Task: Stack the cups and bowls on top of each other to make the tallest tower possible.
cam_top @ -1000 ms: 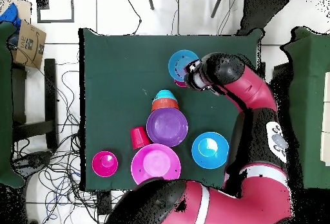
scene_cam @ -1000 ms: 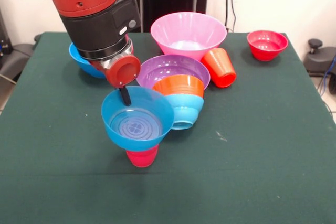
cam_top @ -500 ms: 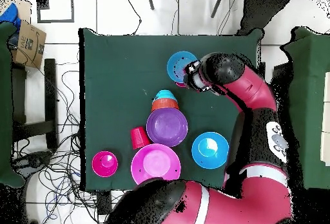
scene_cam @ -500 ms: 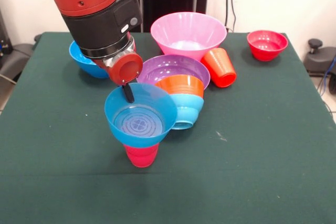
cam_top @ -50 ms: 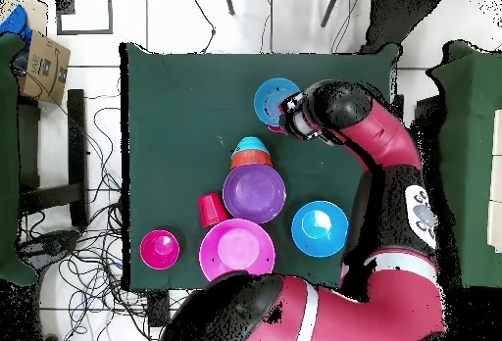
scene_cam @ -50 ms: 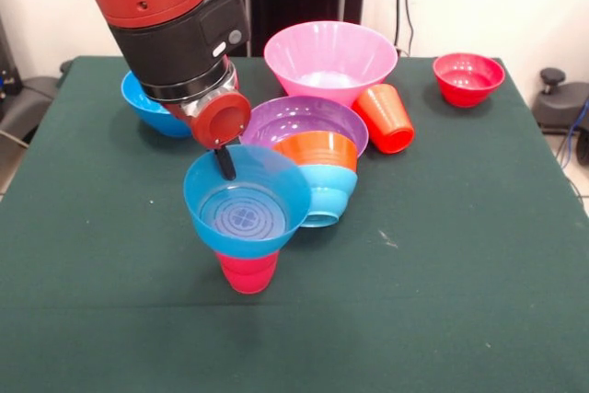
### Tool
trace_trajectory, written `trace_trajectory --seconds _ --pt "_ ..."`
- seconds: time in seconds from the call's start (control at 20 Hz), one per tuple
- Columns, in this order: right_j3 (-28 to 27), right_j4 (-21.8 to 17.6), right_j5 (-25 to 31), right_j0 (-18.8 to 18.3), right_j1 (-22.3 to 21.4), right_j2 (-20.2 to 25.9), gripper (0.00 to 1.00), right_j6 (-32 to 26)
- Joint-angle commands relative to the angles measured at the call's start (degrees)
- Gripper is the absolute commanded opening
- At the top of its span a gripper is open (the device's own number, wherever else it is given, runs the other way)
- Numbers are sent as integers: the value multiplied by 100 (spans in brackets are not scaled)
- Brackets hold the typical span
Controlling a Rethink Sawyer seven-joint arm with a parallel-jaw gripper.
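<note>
Blue bowl [scene_cam @ -50 ms: 245,207], rim pinched by pincer [scene_cam @ -50 ms: 224,165], on pinkish-red cup [scene_cam @ -50 ms: 247,272].

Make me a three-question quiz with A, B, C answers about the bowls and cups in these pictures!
1. Where is the orange bowl?
A. in the light-blue bowl
B. in the pink bowl
C. on the floor

2. What colour is the bowl in the table's corner?
A. green
B. red
C. yellow

3. How does the orange cup lie?
A. upright
B. on its side
C. inside a bowl

Answers: A, its rim shows above the light-blue one; B, the red bowl sits apart there; B, its mouth faces sideways.
</note>
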Motion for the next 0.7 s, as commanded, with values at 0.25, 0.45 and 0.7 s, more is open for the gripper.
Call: trace_trajectory --seconds 0.25,0.45,0.7 --pt "532 204 260 59 -64 515 0 655" --pt "576 251 290 88 -108 517 0 701" --pt "587 264 202 99 -79 508 0 655"
